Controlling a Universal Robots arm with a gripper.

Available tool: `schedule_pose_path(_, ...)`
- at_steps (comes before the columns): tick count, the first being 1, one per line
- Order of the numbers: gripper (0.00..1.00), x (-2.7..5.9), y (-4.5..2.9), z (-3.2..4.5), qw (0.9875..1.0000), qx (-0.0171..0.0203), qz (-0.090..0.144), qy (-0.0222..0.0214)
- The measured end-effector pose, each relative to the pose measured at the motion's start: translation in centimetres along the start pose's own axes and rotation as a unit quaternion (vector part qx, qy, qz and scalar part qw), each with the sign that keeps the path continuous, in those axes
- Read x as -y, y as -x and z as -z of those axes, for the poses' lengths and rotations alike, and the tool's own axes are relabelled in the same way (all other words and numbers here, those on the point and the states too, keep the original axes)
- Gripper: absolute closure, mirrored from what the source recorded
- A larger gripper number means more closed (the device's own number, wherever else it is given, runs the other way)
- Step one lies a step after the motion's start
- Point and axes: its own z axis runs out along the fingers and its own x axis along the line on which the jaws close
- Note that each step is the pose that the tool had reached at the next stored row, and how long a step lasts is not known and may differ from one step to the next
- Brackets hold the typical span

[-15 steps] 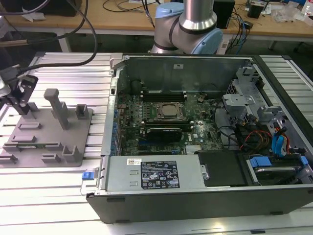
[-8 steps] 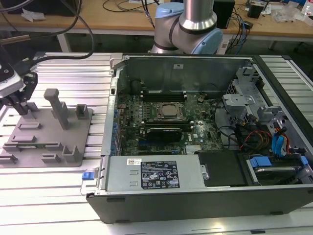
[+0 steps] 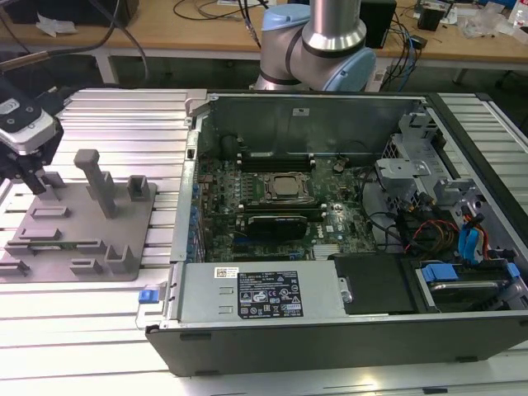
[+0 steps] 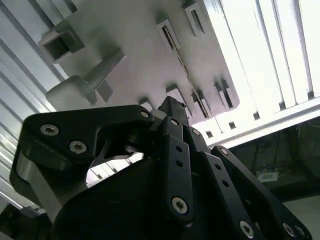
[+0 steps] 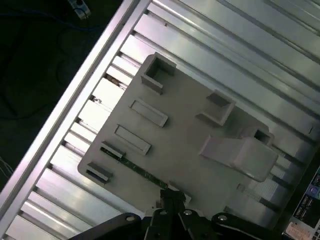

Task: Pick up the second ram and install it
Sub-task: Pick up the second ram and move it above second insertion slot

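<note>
up close in both wrist views: black linkage of the gripper (image 4: 172, 106), dotted with silver screws, narrowing to fingertips pressed together with nothing between them. poised at 1 end of the second ram (image 5: 135, 168); still well clear above it.

second ram: thin green stick, seated lengthwise in a long narrow groove near 1 edge of the gray fixture plate (image 5: 185, 127), far end tucked against a small raised block (image 5: 111, 151). not yet lifted, well apart from the computer.

around it on the same plate: several rectangular pockets and low blocks, plus 1 tall post (image 3: 101, 183) leaning slightly. in the exterior view, gripper (image 3: 31, 183) well above the plate, toward the exterior view's left.

under the plate: slatted aluminium table (image 3: 124, 115). to the exterior view's right of the plate, open computer case (image 3: 330, 334), lid off, motherboard exposed, square silver processor (image 3: 285, 186) at its middle and black expansion card (image 3: 280, 223) just beside that. behind the case, gray and pale blue arm base (image 3: 318, 45). farther back, wooden bench (image 3: 206, 29) strewn with cables.
</note>
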Motion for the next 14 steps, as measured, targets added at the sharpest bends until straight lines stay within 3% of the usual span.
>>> schedule_pose_path(2,0.92,0.00,0.00,0.01,0.9991,-0.0023,0.043,0.0006)
schedule_pose_path(4,0.92,0.00,0.00,0.00,0.9963,-0.0046,0.085,0.0011)
schedule_pose_path(6,0.92,0.00,0.00,0.00,0.9946,-0.0056,0.104,0.0012)
schedule_pose_path(7,0.92,0.00,0.00,0.01,0.9929,-0.0064,0.119,0.0014)
schedule_pose_path(11,0.92,0.00,0.00,0.01,0.9882,-0.0081,0.153,0.0019)
schedule_pose_path(12,0.92,0.00,0.00,0.00,0.9830,-0.0095,0.184,0.0025)
schedule_pose_path(13,0.92,0.00,0.00,0.00,0.9801,-0.0102,0.198,0.0028)
schedule_pose_path(14,0.92,0.00,0.00,0.00,0.9760,-0.0114,0.217,0.0029)
